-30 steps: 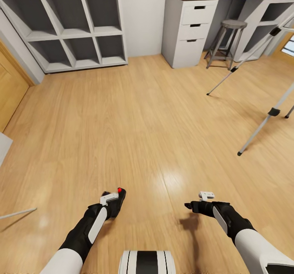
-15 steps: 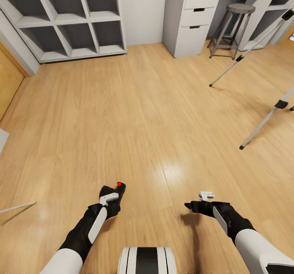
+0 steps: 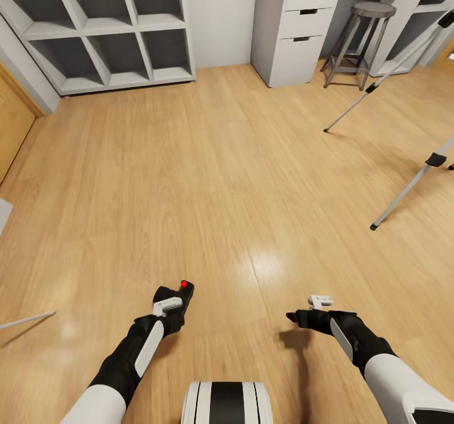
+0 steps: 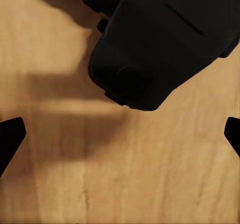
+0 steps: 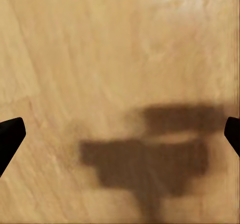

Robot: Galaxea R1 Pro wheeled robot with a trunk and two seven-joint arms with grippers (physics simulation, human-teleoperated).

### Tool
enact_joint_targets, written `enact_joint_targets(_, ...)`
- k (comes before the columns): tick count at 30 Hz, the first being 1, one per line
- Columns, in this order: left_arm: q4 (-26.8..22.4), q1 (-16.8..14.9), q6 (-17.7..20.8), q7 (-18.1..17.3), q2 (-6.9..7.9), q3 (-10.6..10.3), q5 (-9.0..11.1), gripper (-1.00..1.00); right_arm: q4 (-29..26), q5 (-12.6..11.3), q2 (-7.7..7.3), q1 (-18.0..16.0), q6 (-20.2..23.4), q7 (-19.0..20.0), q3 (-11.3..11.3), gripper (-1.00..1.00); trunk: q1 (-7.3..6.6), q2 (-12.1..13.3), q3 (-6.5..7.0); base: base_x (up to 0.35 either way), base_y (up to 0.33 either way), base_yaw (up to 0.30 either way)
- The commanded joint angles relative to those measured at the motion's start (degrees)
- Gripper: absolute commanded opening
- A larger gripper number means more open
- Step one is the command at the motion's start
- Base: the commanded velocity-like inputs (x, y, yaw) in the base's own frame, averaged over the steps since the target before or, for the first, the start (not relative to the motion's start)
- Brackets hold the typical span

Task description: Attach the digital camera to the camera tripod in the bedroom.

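Note:
The digital camera (image 3: 181,293), black with a red dot on top, sits in my left gripper (image 3: 173,304), low over the wood floor at the lower left of the head view. In the left wrist view its dark body (image 4: 160,44) looms close, with the fingertips (image 4: 10,136) spread wide at the frame's sides. My right gripper (image 3: 295,317) hangs open over bare floor, its fingertips (image 5: 10,134) far apart with nothing between them. Two silver legs of the camera tripod (image 3: 407,190) reach in at the right edge; its head is out of view.
White cube shelves (image 3: 107,26) line the back left wall. A white drawer unit (image 3: 299,23) and a grey round stool (image 3: 362,42) stand at the back right. A thin silver rod (image 3: 25,320) lies at the left edge. Open wood floor (image 3: 221,178) stretches ahead.
The head view has shifted forward and downward, so the shelves, desk and stool sit higher and closer. Both arms keep nearly the same pose, and the camera stays in the left gripper.

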Motion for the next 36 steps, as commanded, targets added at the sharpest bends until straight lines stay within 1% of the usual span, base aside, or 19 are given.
enact_joint_targets(1, -0.4, 0.0, 0.5, 0.9, 0.05, -0.1, 0.9, 1.00, -0.2, -0.3, -0.08, 0.0, 0.4, 0.2, -0.2, 1.00, -0.01, 0.0, -0.04, 0.000, 0.000, 0.000)
enact_joint_targets(6, -2.0, 0.0, 2.1, 1.9, 0.35, 0.0, 2.1, 1.00, -0.4, -0.4, -0.37, 0.0, 0.3, 0.2, -0.2, 1.00, -0.01, 0.0, -0.04, -0.053, 0.040, 0.000)
enact_joint_targets(14, -4.6, 0.0, 2.7, 2.0, 0.43, 0.0, 2.2, 1.00, -0.4, -0.3, -0.41, 0.0, 0.2, 0.2, -0.1, 1.00, -0.01, 0.0, -0.04, -0.116, 0.098, 0.000)
enact_joint_targets(28, -4.3, 0.0, 2.7, 1.8, 0.62, -0.1, 2.2, 1.00, -0.4, -0.2, -0.39, 0.0, 0.1, 0.2, -0.1, 1.00, -0.01, 0.0, -0.04, -0.012, 0.010, 0.000)
enact_joint_targets(33, -3.8, 0.0, 2.6, 1.6, 0.77, -0.4, 1.5, 1.00, -0.4, -0.1, -0.36, 0.0, 0.1, 0.1, -0.2, 1.00, -0.01, 0.0, -0.04, 0.000, 0.000, 0.000)
enact_joint_targets(36, -3.0, 0.0, 1.9, 1.4, 0.84, -1.3, 0.5, 1.00, -0.4, -0.1, -0.36, 0.0, 0.0, 0.1, -0.2, 1.00, -0.01, 0.0, -0.04, 0.000, 0.000, 0.000)
